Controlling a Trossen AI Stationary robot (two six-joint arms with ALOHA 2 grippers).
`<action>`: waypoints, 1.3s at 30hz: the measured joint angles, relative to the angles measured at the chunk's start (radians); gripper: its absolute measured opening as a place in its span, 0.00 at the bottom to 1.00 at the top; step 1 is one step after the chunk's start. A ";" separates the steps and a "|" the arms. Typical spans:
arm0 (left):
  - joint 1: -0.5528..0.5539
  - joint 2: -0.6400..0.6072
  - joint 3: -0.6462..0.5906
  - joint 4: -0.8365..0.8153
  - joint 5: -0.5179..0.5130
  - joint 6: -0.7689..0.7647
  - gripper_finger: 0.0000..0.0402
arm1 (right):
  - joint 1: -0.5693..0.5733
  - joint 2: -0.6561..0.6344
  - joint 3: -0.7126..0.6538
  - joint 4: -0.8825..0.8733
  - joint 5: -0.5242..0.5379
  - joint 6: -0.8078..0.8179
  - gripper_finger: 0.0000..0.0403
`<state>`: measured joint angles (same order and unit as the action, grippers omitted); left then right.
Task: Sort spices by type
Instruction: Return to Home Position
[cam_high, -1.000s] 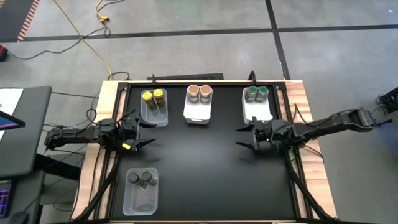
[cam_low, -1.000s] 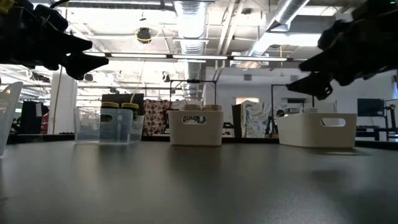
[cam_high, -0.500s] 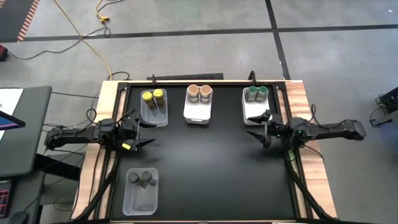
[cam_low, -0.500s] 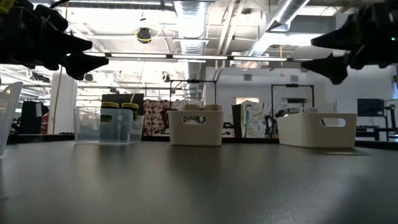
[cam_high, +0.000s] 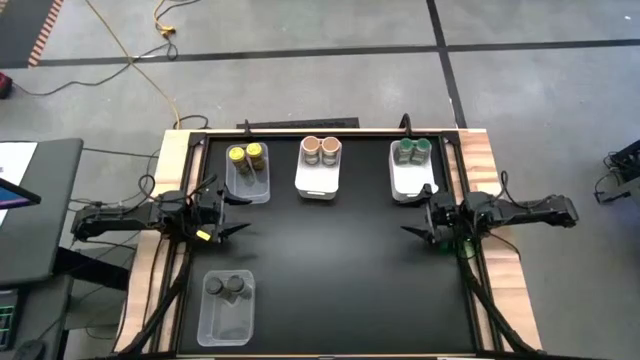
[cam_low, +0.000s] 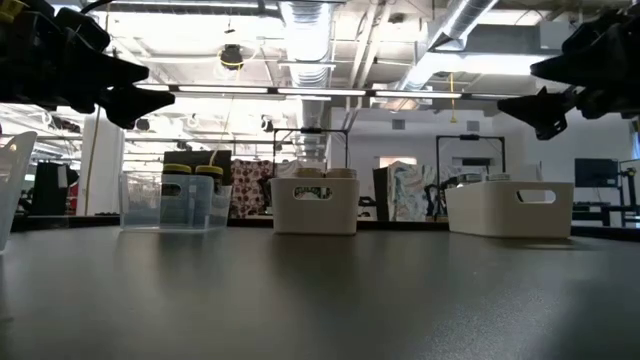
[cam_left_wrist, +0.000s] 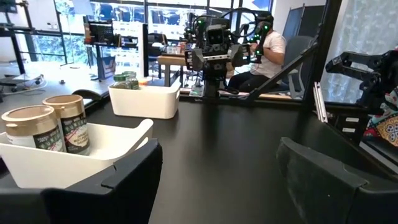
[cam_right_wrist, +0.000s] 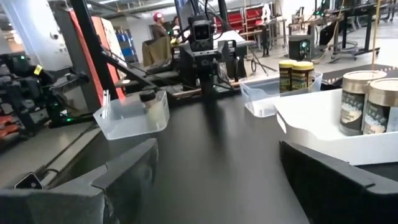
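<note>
Spice jars (cam_high: 312, 150) in bins (cam_high: 318, 186), labels illegible. Left end effector (cam_high: 238, 215) & right end effector (cam_high: 416, 211) both spread wide, empty.

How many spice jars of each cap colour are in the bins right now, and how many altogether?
Yellow jars: 2
Tan jars: 2
Green jars: 2
Dark grey jars: 2
Total: 8
</note>
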<state>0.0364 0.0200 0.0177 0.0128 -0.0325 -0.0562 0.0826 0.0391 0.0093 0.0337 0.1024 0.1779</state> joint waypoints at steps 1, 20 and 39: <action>0.000 0.000 0.000 0.000 0.000 0.000 0.76 | 0.000 0.002 0.000 -0.001 -0.002 -0.001 0.90; 0.000 0.000 0.000 0.000 0.000 0.000 0.76 | 0.000 0.145 -0.001 -0.008 -0.003 -0.074 0.90; 0.000 0.000 0.000 0.000 0.000 0.000 0.76 | 0.000 0.211 -0.002 -0.003 -0.002 -0.074 0.90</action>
<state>0.0364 0.0196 0.0177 0.0132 -0.0322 -0.0559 0.0828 0.2497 0.0078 0.0303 0.1001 0.1043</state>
